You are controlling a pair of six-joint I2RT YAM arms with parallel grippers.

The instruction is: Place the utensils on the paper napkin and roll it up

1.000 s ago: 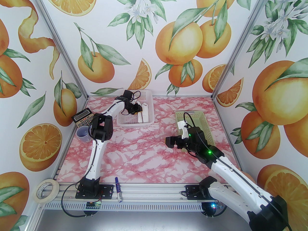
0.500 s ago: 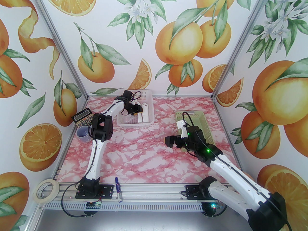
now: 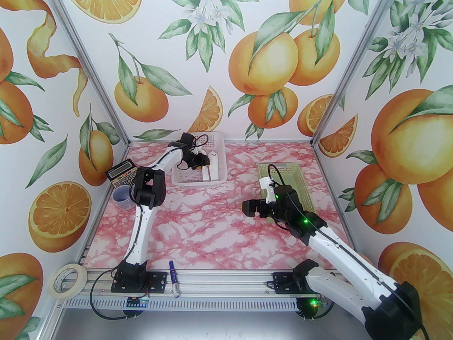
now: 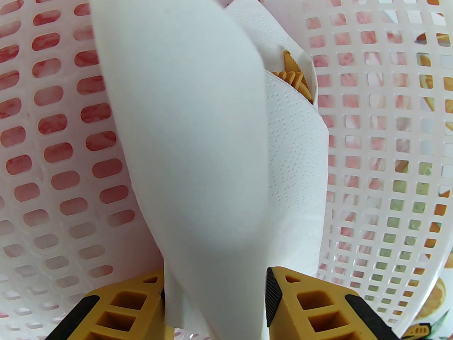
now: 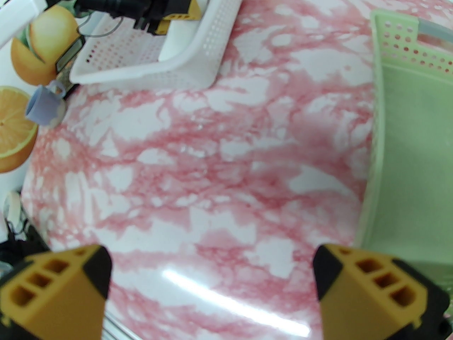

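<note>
Between the left hand (image 4: 216, 289) and its yellow fingers (image 4: 116, 306), down inside the white mesh basket (image 4: 371, 119), sits a rolled paper napkin (image 4: 191, 136), close to the lens and blurred. One finger touches it and the other is right at its edge; can't tell if the hand is clamped on it or let go. Just behind it and touching is a second rolled napkin (image 4: 293, 161) with dotted embossing. Orange utensil tips (image 4: 295, 78) poke out of its far end, one with a serrated edge. From the top view the basket is at the far left-centre of the pink marble tabletop (image 3: 212, 225), with both white rolls lying by its right wall. Right hand (image 5: 212, 271) is spread wide with nothing in it, hovering over bare tabletop just beside the near left corner of the pale green basket (image 5: 407, 119), well apart from the white one. Calculator (image 3: 120, 174) and lilac cup (image 3: 122, 195) are at the left edge. Masking tape roll (image 3: 67, 280) and blue-capped marker pen (image 3: 174, 278) are on the near rail.
</note>
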